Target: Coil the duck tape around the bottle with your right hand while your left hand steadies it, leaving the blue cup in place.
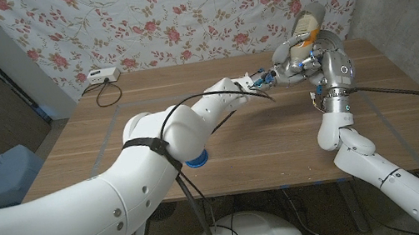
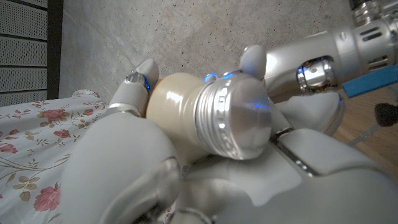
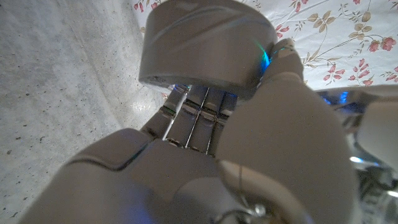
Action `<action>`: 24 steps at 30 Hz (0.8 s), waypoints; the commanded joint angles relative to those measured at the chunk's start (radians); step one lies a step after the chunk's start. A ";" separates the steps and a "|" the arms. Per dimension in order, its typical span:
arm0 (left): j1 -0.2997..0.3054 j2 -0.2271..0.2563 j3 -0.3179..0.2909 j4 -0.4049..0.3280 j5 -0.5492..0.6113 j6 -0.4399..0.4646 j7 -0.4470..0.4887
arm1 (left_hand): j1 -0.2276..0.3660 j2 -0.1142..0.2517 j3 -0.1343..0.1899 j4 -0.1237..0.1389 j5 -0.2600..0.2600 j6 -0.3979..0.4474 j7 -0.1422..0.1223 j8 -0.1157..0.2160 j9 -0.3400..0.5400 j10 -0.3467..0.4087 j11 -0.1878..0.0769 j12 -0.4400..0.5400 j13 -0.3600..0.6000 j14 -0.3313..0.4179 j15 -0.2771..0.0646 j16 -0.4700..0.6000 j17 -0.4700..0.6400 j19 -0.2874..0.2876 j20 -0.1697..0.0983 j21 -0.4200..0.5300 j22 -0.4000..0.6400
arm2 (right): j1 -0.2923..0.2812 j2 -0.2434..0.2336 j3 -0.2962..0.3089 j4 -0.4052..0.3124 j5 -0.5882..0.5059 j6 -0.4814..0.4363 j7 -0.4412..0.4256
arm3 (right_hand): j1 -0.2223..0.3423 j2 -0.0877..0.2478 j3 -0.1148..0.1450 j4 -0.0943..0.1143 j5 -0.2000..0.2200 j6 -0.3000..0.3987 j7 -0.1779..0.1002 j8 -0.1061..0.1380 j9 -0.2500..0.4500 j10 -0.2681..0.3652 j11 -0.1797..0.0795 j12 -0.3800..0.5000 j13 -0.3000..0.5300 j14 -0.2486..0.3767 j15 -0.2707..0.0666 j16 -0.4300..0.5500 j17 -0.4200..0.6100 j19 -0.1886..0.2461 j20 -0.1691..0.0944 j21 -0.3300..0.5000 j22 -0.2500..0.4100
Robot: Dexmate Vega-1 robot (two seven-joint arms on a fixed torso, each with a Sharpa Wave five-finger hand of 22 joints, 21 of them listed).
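On the near left of the table (image 1: 96, 144), a blue cup (image 1: 196, 161) shows only as a sliver under the left arm's elbow, right at the near edge. Any sweep or drop of that elbow could nudge it or tip it off the edge, which would break the instruction to leave it in place.

Further right, the left hand (image 1: 259, 81) reaches out over the far right of the table. In the left wrist view its fingers (image 2: 138, 84) curl around a cream-coloured bottle (image 2: 177, 99) with a ribbed silver cap, so it appears to be holding the bottle lying across its palm rather than upright. The hold looks shallow, and a pull from the tape could twist the bottle out of it.

Right beside that, the right hand (image 1: 297, 57) is raised over the far right of the table, fingers bent around a roll of tape, and the bottle (image 1: 309, 24) sticks up beyond it in the head view. Whether it has the tape's loose end pinched I cannot tell; in the right wrist view the right hand (image 3: 205, 155) only presents the roll, its back and bent fingers. With both hands crowded close together, the fingers may collide or tangle as the right hand circles it.

No brand, label or writing can be read on the bottle, cup or elsewhere.
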 commanded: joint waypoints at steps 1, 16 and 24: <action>-0.031 0.008 -0.061 0.043 0.049 0.001 0.042 | -0.266 0.215 0.333 0.348 0.014 0.198 -0.140 0.574 0.151 0.222 -0.259 0.488 0.000 0.155 -0.170 0.146 -0.002 0.014 -0.072 -0.034 -0.031 | 0.014 0.001 -0.002 0.005 -0.009 -0.013 -0.006 | 0.226 0.234 0.007 -0.004 0.005 0.119 -0.113 0.008 0.006 0.079 -0.076 -0.003 0.004 0.011 -0.095 -0.005 0.004 0.004 -0.027 0.008 0.002; -0.040 0.070 0.066 0.048 0.064 -0.101 -0.067 | -0.621 -0.136 0.021 0.349 -0.319 -0.189 -0.164 0.253 -0.230 -0.027 -0.224 0.482 -0.005 0.017 -0.170 -0.005 -0.104 -0.046 -0.088 -0.074 -0.107 | 0.027 -0.001 0.005 0.003 -0.012 -0.014 -0.016 | 0.225 0.234 0.007 -0.005 0.004 0.117 -0.113 0.006 0.005 0.080 -0.076 -0.007 0.007 0.011 -0.094 -0.008 0.010 -0.001 -0.029 0.012 0.002; -0.040 0.111 0.163 0.040 0.038 -0.157 -0.113 | -0.741 -0.160 -0.103 0.310 -0.318 -0.250 -0.034 0.093 -0.409 -0.063 -0.191 0.450 -0.041 0.015 -0.169 -0.056 -0.156 -0.047 -0.081 -0.097 -0.109 | 0.029 0.007 0.015 0.000 -0.006 -0.017 -0.027 | 0.226 0.235 0.007 -0.006 0.004 0.118 -0.115 0.007 0.006 0.082 -0.075 -0.009 0.006 0.012 -0.095 -0.010 0.013 0.001 -0.028 0.016 0.002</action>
